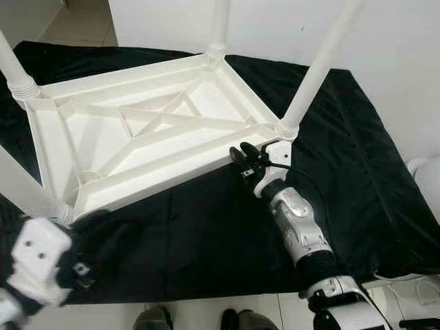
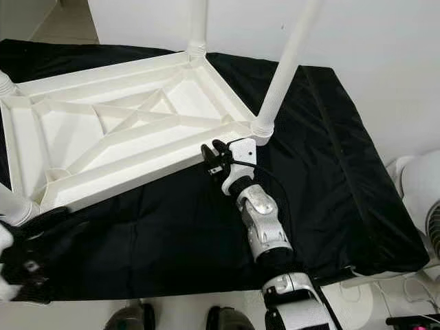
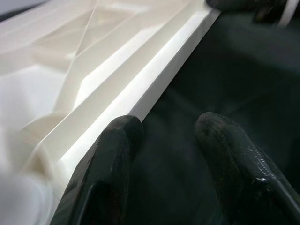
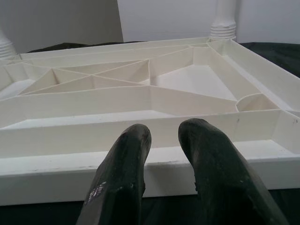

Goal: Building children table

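Observation:
A white plastic children's table lies upside down on a black cloth, ribbed underside up. White legs stand in its corners: one at the back, one at the near right, one at the far left. My right gripper is at the near rim beside the right corner, fingers slightly apart against the rim's outer wall, holding nothing. My left gripper is open low at the near left corner, one finger touching the rim's edge, the other over the cloth.
The cloth covers a low platform reaching the white wall behind. A white fan and cables sit on the floor to the right. A person's feet show at the platform's near edge.

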